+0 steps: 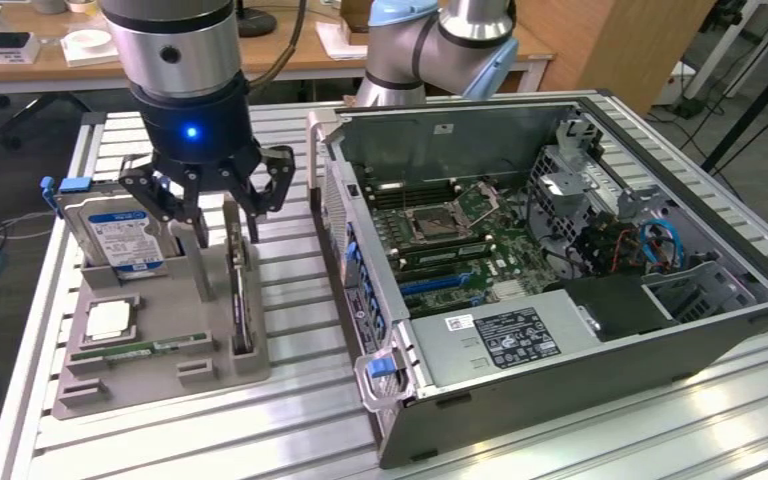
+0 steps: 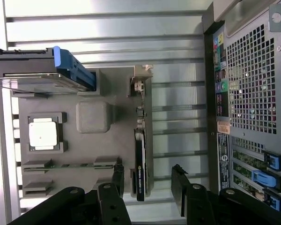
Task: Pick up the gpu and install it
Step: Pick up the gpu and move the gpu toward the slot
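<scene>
The ribbed aluminium table (image 1: 157, 440), all long silver slats, carries the rest. On the exterior view's right lies the open computer case (image 1: 704, 330), a dark steel box with its side off; inside are a green motherboard and a square socket, and the wrist view catches the case's perforated rear panel.

On the exterior view's left sits a flat grey moulded holder (image 1: 157, 385) with raised blocks and slots. Above it hangs the arm's black gripper (image 1: 224, 215), its jointed fingers (image 1: 273, 190) spread wide and grasping nothing.

A silver hard drive (image 1: 117, 235) with a blue-and-white label stands upright at the holder's far end, blue plastic tabs on its sides.

The gpu (image 1: 239, 300) stands on its long edge in a slot along the holder's side nearest the case, directly beneath the gripper. In the wrist view it reads as a thin dark strip with a pale metal bracket alongside (edge-on, so little of its face shows), and the fingers stand to either side of it, not closed on it.

A square, pale metal processor (image 1: 111, 320) lies flat in a recess, and a narrow green memory stick (image 1: 137, 350) rests beside it.
</scene>
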Controlling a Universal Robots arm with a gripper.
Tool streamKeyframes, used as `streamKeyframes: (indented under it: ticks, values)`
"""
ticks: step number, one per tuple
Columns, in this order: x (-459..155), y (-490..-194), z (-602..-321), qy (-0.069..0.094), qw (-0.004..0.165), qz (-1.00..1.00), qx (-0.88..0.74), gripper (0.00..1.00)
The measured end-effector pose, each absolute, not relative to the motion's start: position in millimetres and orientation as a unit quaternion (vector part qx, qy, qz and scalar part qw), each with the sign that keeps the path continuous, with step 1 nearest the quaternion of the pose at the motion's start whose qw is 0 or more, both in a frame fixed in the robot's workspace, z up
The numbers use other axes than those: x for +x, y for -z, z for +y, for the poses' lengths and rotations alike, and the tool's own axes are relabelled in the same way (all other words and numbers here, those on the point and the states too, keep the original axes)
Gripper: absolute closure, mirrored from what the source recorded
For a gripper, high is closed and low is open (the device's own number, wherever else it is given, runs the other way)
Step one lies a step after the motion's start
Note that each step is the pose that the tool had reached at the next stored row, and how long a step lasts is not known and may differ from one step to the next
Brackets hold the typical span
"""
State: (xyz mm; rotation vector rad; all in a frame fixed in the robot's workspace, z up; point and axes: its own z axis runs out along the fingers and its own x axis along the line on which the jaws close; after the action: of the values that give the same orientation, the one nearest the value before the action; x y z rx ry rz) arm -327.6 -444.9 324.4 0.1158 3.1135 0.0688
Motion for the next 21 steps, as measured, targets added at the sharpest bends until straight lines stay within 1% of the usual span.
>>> streamKeyframes:
  ticks: [17, 21]
  values:
    - [-327.7, -301.9, -445.2, -0.022, 0.013, 0.999, 0.037, 0.47]
    - [-327.7, -301.2, -445.2, -0.022, 0.013, 0.999, 0.037, 0.47]
